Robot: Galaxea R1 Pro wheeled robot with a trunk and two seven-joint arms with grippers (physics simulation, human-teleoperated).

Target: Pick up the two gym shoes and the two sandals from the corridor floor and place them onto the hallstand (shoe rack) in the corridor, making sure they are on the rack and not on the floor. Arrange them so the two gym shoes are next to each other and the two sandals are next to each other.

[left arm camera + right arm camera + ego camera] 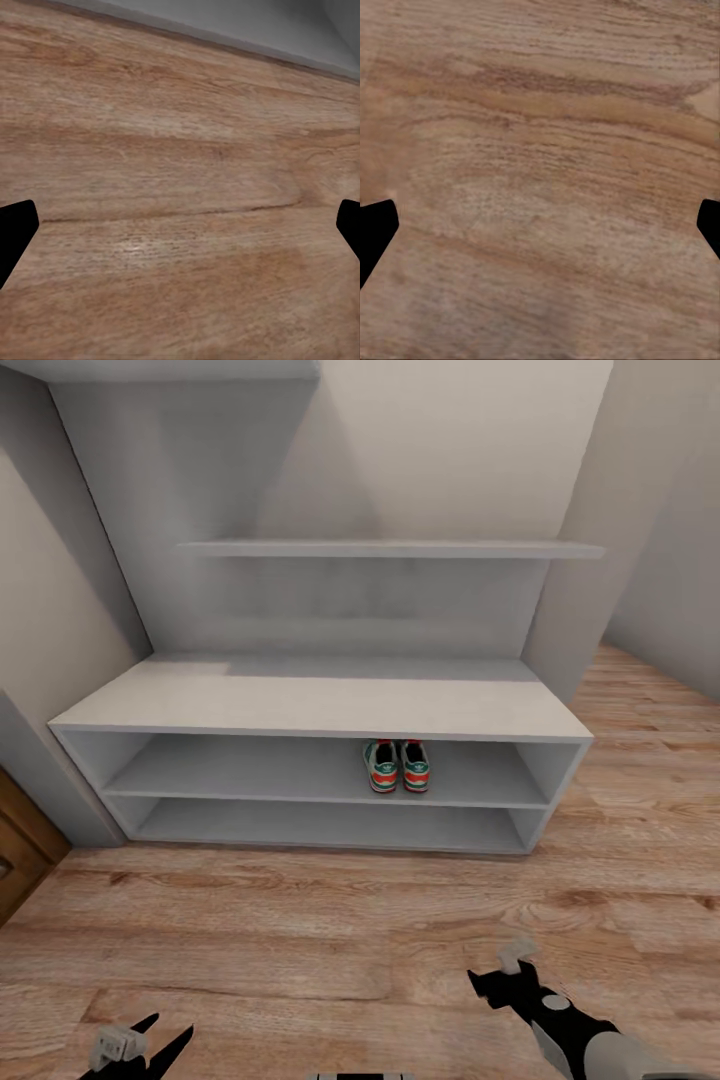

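- The left gripper hung low over the corridor floor, well short of the hallstand; its 2 dark fingers stood wide apart with nothing between them, and its wrist view showed bare planks past the 2 fingertips
- The right gripper sat a little nearer the hallstand, also over bare floor; its fingers looked spread and held nothing, and its wrist view showed wood grain between 2 dark tips
- No sandal showed on the planks in front of the hallstand, so where the 2 sandals lay could not be told
- The 2 gym shoes stood side by side, touching or nearly so, on the upper of the hallstand's 2 low shelves, under the bench top and right of its middle, heels toward the robot
- Judged from this, the sneaker half looked done and the step in hand was finding the sandals
- To do that well, the base should turn slowly away from the hallstand with both arms tucked low and fingers kept open, scanning the floor, and the free shelf space beside the gym shoes should be kept for the sandal pair
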